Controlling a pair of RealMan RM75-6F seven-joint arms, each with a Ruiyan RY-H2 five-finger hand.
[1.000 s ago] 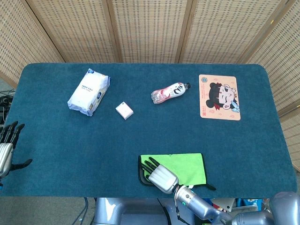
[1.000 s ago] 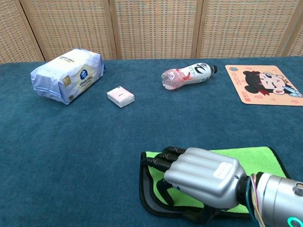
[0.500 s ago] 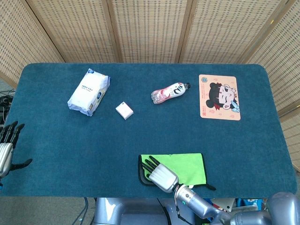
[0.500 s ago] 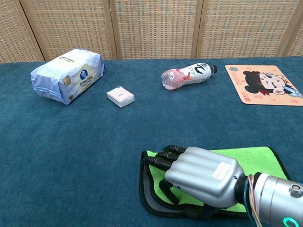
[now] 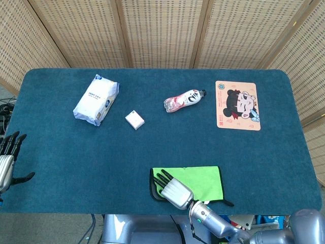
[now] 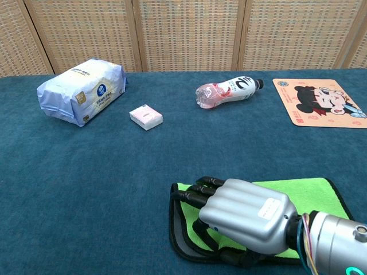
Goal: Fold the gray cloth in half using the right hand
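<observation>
The cloth (image 5: 203,182) (image 6: 298,192) lies flat near the table's front edge, with a bright green top face and a dark gray border and underside. My right hand (image 5: 172,189) (image 6: 243,216) lies over its left part. The fingers (image 6: 195,192) curl over the left edge and the thumb is tucked under at the near edge. The near left corner shows a strip of gray underside, slightly raised in the hand's grip. My left hand (image 5: 7,157) hangs off the table's left edge with its fingers apart, holding nothing.
A white tissue pack (image 5: 96,99) (image 6: 83,90) and a small white box (image 5: 134,120) (image 6: 146,117) lie at the back left. A pink bottle (image 5: 184,99) (image 6: 226,91) lies on its side mid-table. A cartoon mouse pad (image 5: 237,105) (image 6: 318,102) sits at the back right.
The right hand has settled slightly lower on the cloth's left part, and the near left corner of the cloth has not moved. The left hand has not moved.
</observation>
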